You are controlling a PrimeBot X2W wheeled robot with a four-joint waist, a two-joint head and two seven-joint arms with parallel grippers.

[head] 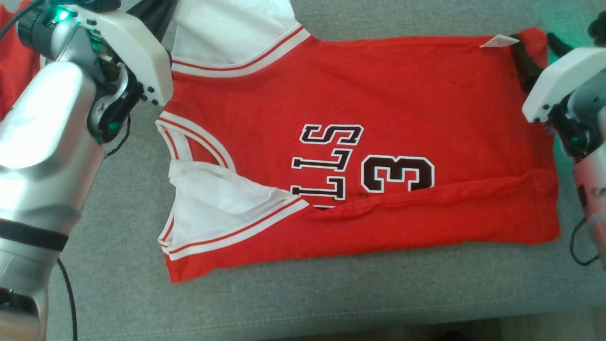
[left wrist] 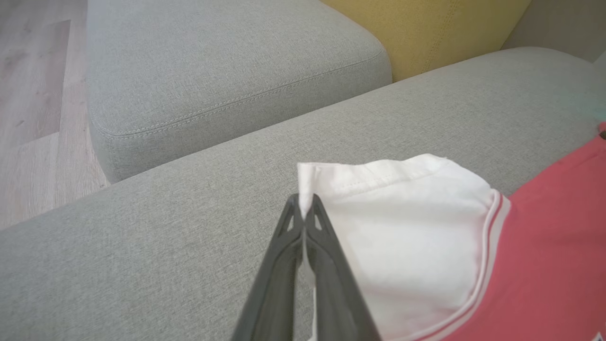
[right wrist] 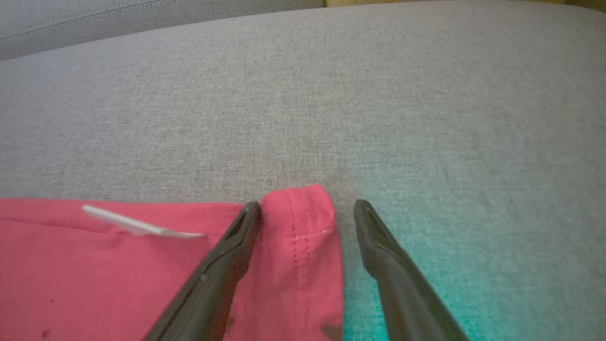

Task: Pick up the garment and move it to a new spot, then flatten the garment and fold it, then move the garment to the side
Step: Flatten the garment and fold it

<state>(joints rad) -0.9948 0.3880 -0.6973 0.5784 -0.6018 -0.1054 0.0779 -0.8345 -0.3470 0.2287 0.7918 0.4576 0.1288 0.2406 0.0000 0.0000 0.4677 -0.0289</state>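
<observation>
Red jersey (head: 378, 118) lies spread across the grey sofa cushion (head: 118, 293) in the head view, its near edge already turned over, so I judge I am in the flattening and folding step. In the left wrist view, my left gripper (left wrist: 303, 208) is pinched tight on the edge of the white sleeve (left wrist: 402, 222). In the right wrist view, my right gripper (right wrist: 307, 206) stands wide, straddling the hem corner (right wrist: 298, 222). Next it should close there, then both lift together.

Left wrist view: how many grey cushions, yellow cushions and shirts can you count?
Grey cushions: 2
Yellow cushion: 1
Shirt: 1
Total: 4
</observation>
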